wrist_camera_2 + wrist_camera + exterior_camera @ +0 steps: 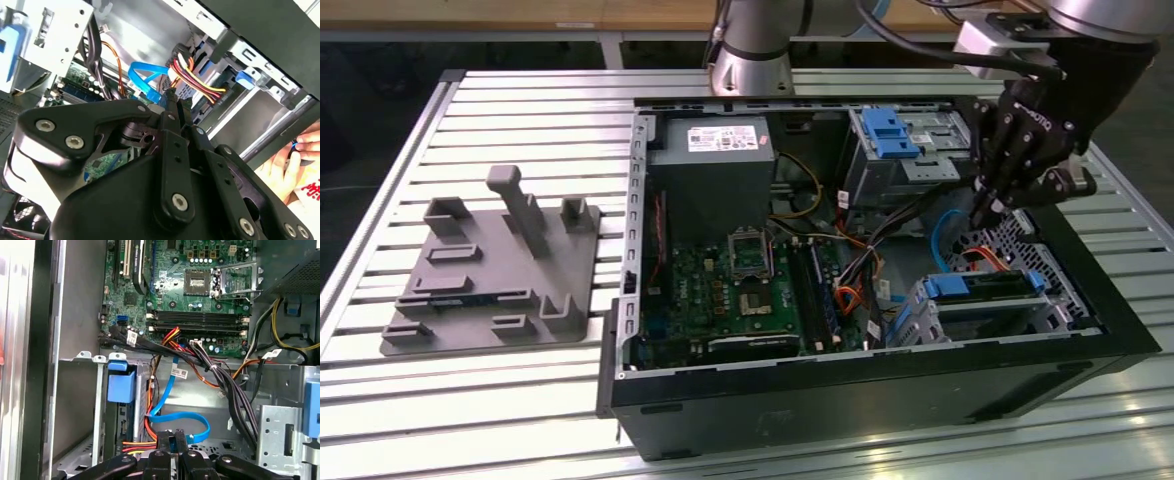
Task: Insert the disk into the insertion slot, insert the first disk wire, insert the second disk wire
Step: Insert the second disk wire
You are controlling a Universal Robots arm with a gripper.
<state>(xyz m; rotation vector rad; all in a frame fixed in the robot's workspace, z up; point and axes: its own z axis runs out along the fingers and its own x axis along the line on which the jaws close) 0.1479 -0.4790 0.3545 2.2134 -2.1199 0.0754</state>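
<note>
- On the exterior view's left, a grey fixture plate with upright posts sits on the slatted table, well apart from the work.
- In the middle, the open computer case lies with its green motherboard facing up; the arm's base stands just behind it.
- Towards the exterior view's right, the disk, in its blue carrier, already sits inside the insertion slot at the case's near corner, so I judge the first step done.
- The first disk wire, the orange, red and black bundle, runs down beside the cage towards the drive's end; whether its plug is fully seated I cannot tell.
- The second disk wire, the flat light-blue cable, loops up from the motherboard side and comes round to the gripper's tips.
- The gripper hangs just above and behind the drive; in the first wrist view its fingers are drawn narrow, with a blue piece pinched between them, which looks like the end of that blue cable.
- My reading: the work is at the last wire, plug in hand but not visibly pushed home.
- At the edge of the second wrist view, a person's hand rests outside the case.
</note>
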